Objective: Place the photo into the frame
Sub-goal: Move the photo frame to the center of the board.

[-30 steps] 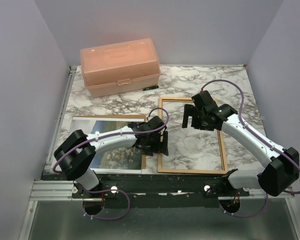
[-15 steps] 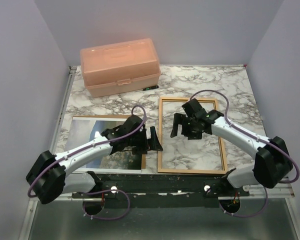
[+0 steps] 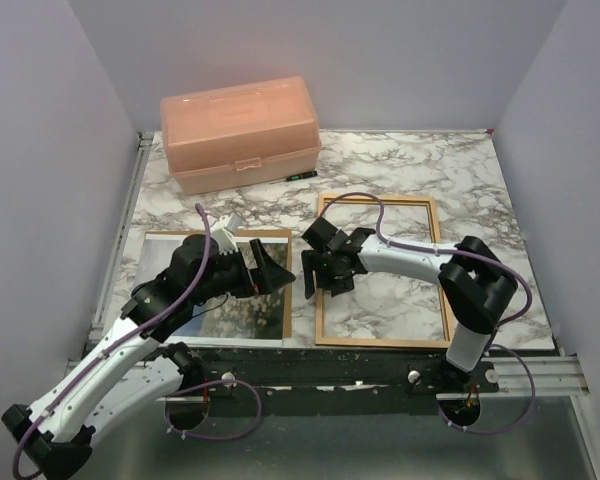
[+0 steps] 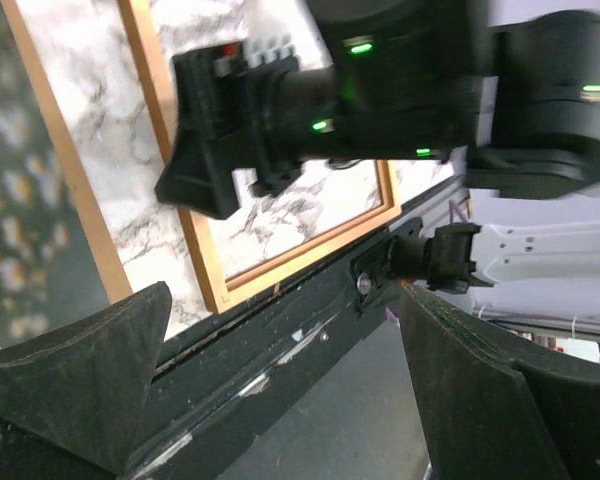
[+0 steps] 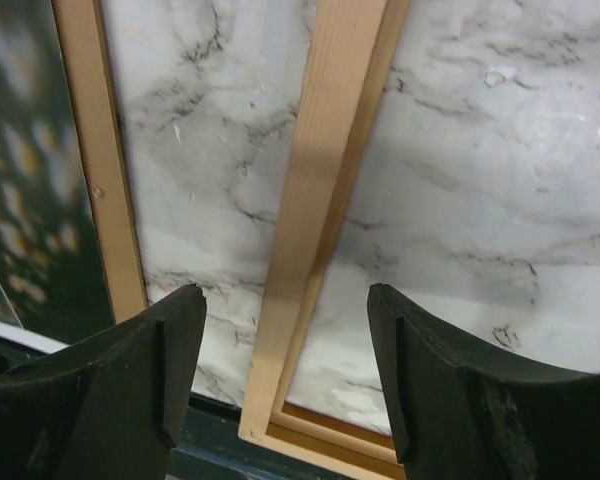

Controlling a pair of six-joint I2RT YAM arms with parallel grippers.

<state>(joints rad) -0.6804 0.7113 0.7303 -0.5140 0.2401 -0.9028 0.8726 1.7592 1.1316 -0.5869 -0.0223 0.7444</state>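
- We find the photo lying flat, picture side up, on the backing board at the 9 o'clock side of the table; no gripper holds it.
- The frame lies flat at 3 o'clock of the photo, with a strip of bare marble between them; only marble shows inside its rails.
- The left gripper hangs over the photo's 3 o'clock edge; its jaws are spread wide and carry nothing.
- The right gripper has its jaws apart, one on each side of the frame's 9 o'clock rail; we see no pad touching the wood, so nothing is gripped.
- We judge the photo to be light, thin and limp; it is likely to sag, curl or crease under a hard pinch; lying flush on the board, it offers little to hold.
- We judge the 3 o'clock edge or a corner to be the best hold, taken shallowly once it is lifted off the board.
- We judge the frame to be stiff and light; it may skid on the smooth marble unless a rail is steadied.
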